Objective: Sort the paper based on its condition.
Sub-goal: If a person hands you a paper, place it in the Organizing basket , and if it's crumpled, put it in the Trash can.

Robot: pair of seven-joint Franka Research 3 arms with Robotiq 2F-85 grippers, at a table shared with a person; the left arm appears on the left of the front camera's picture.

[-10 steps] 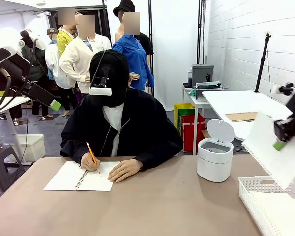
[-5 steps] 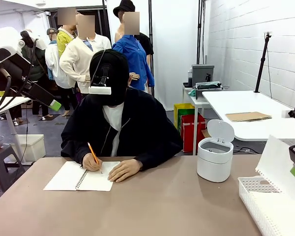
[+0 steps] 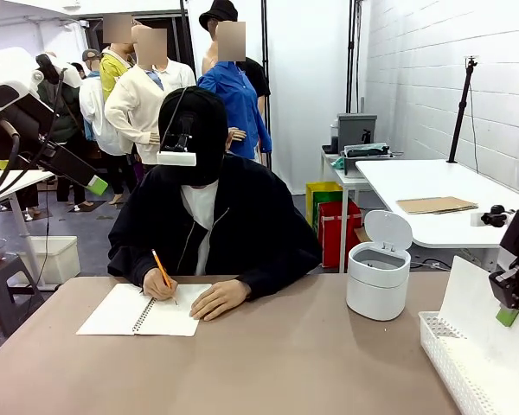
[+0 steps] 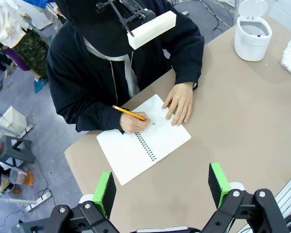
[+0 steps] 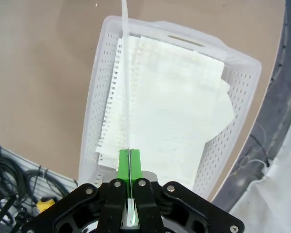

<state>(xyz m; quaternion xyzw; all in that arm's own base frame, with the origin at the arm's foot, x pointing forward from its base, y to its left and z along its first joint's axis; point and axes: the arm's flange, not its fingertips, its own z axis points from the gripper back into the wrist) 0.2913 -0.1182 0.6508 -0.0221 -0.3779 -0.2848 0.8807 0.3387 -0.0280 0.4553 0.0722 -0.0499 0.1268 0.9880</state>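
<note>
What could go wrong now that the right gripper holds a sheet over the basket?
The right gripper pinches the sheet by one edge, so on release it may drift onto the basket rim or outside. The stack inside lies askew, so the sheet could settle crooked. The open left gripper is high up, off to the side of the person's hand; a move toward the hand might hit it.

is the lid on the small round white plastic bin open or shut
Open. The lid of the small round white plastic bin stands tipped up behind the rim, showing the inside.
</note>
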